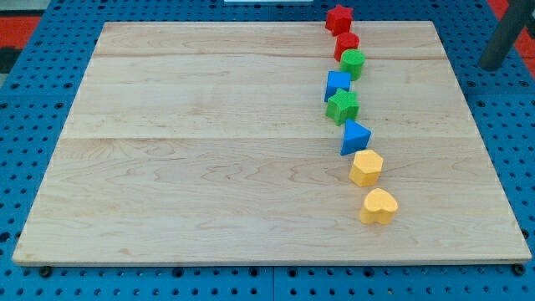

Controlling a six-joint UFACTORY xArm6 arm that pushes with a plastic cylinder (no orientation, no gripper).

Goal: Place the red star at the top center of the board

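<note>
Camera view: red star (338, 17) sits upright at board (209, 125) top edge, right of centre; no long axis discernible. Tip hidden, state indeterminable.

No text, label, brand, number or sign can be read anywhere in the camera view. The wooden tabletop (209, 150) shows only bare grain, and the coloured blocks on it carry plain faces with no markings. The blue perforated surface (50, 284) around it is likewise unlettered.
</note>
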